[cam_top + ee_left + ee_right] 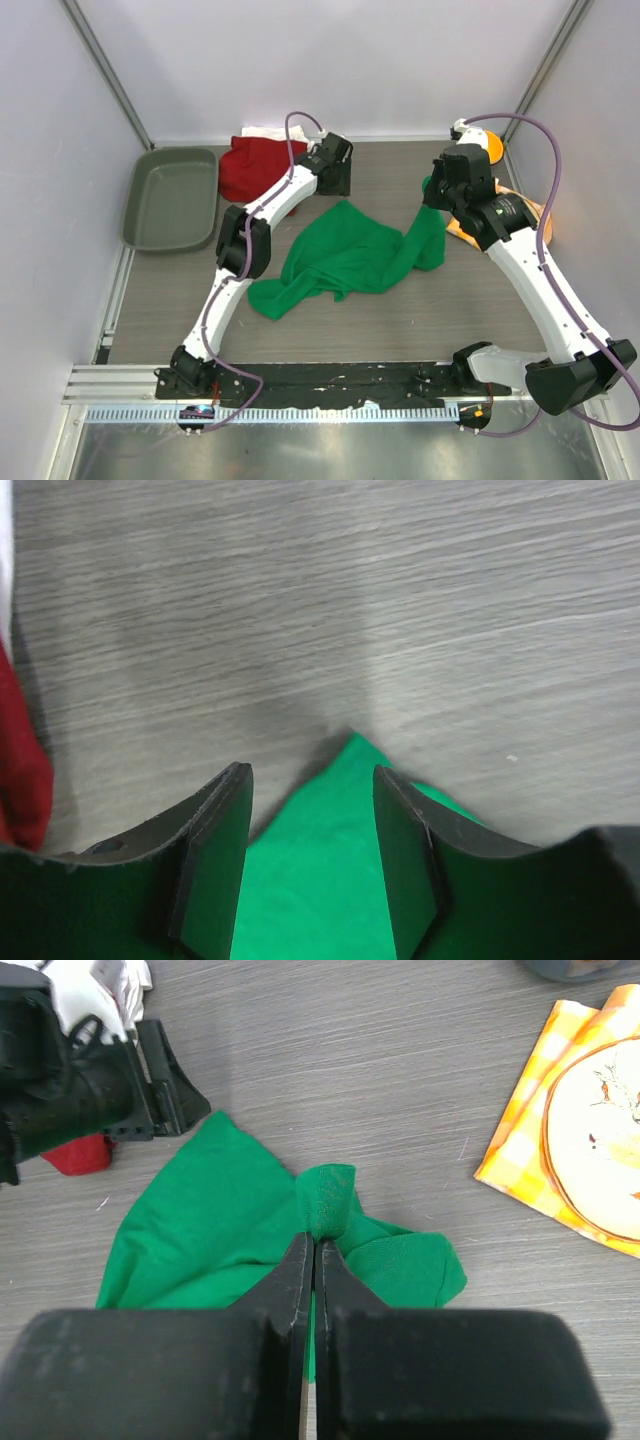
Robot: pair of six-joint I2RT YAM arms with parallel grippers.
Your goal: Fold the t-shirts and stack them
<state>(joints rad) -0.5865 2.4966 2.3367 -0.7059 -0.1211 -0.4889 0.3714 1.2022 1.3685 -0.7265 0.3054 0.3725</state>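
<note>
The bright green t-shirt (345, 255) lies crumpled mid-table. My right gripper (432, 195) is shut on a fold of its right edge (325, 1200) and holds that part lifted, so cloth hangs from the jaws (314, 1245). My left gripper (338, 185) is open just above the shirt's far corner. In the left wrist view, green cloth (310, 880) shows between the spread fingers (405, 860), untouched. The dark red t-shirt (255, 165) lies bunched at the back left, beside the left gripper (20, 770). The white t-shirt (262, 131) peeks out behind it.
A grey-green tray (170, 195) stands at the far left. An orange-yellow checked napkin (520, 1130) with a plate (600, 1130) lies at the right, partly under my right arm (530, 215). Walls close in the back and both sides.
</note>
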